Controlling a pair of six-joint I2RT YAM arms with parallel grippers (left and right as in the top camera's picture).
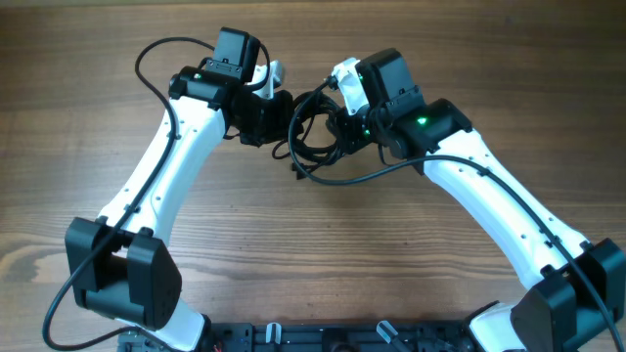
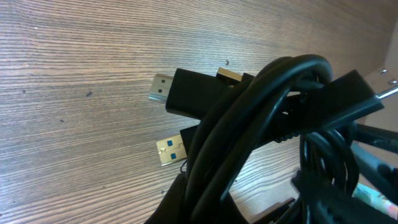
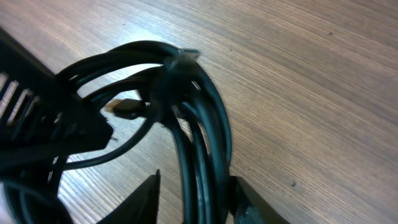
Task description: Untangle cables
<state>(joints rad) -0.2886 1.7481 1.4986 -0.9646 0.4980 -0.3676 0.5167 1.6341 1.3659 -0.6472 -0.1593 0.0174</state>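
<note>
The cables (image 1: 309, 137) are a bundle of thin black cords looped together above the wooden table between my two grippers at the far middle. My left gripper (image 1: 278, 110) is shut on one side of the bundle. In the left wrist view the cables (image 2: 249, 118) run up from between its fingers (image 2: 208, 208), with a silver plug (image 2: 161, 87) and a gold plug with blue inside (image 2: 170, 151) sticking out. My right gripper (image 1: 338, 122) is open around the other side. In the right wrist view several cords (image 3: 205, 143) pass between its fingers (image 3: 196, 202), touching the right finger with a gap to the left one.
The left arm's own thicker black cable (image 1: 156, 54) loops out at the far left. The right arm's cable (image 1: 391, 168) runs along its forearm close to the bundle. The arm bases (image 1: 127, 284) stand at the near edge. Bare wood (image 1: 323, 254) lies between the arms.
</note>
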